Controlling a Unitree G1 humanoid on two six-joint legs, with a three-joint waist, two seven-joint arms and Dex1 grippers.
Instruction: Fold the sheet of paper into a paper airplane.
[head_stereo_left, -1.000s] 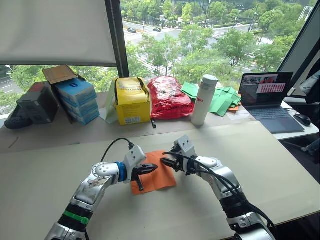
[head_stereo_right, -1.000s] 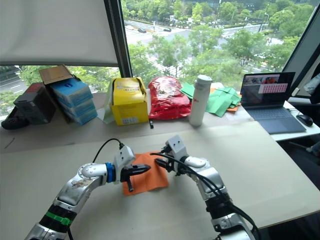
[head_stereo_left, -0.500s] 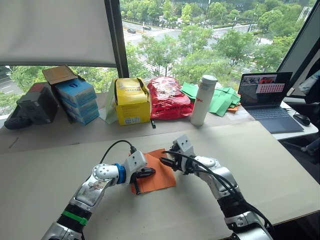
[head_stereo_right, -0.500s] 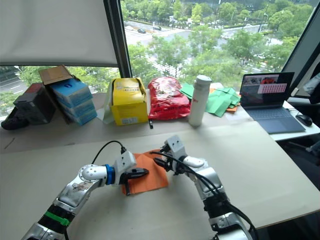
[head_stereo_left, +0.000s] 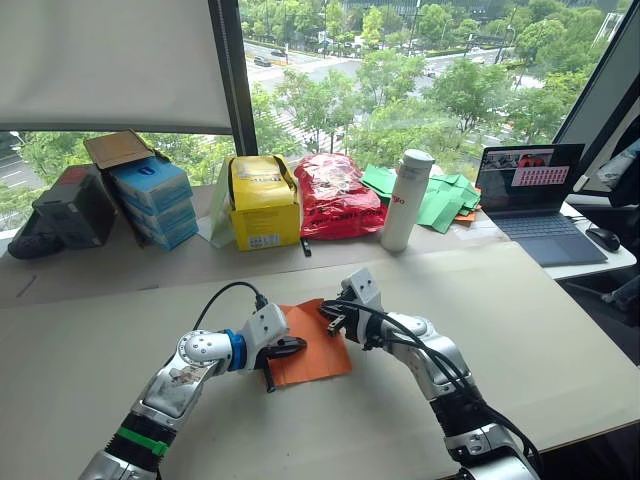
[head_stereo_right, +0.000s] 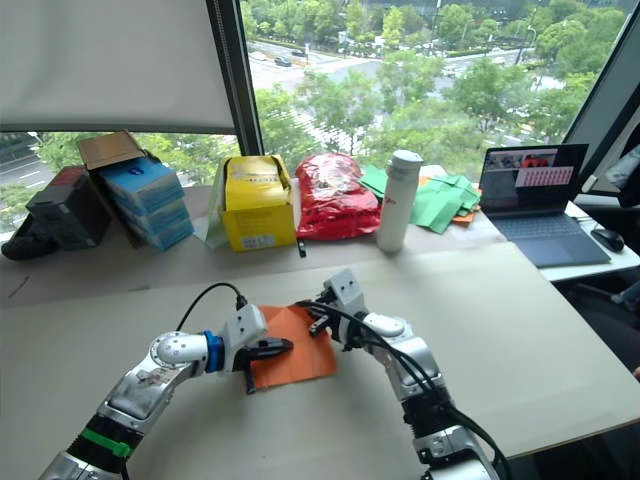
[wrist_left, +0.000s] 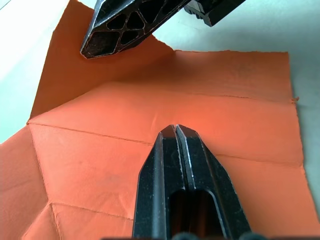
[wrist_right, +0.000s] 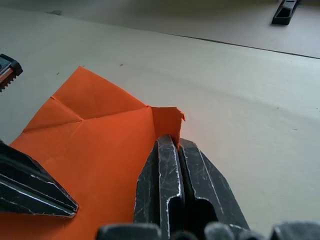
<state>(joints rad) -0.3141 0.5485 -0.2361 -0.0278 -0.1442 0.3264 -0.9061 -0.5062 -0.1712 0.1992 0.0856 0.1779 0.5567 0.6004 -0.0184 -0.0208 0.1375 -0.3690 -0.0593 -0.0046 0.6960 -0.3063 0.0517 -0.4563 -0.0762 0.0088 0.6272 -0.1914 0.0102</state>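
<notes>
My left gripper (wrist_left: 176, 131) is clenched, tips pressing flat on the sheet of paper (head_stereo_left: 312, 343) at table (head_stereo_left: 560, 330) centre. My right gripper (wrist_right: 171, 143) pinches its lifted corner at two o'clock. Behind, at eleven o'clock, the yellow box (head_stereo_left: 264, 203) stands open.

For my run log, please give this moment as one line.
stage: folding | paper: flat on table, creased | left gripper: shut, tips on paper | right gripper: shut, at lifted paper corner
</notes>
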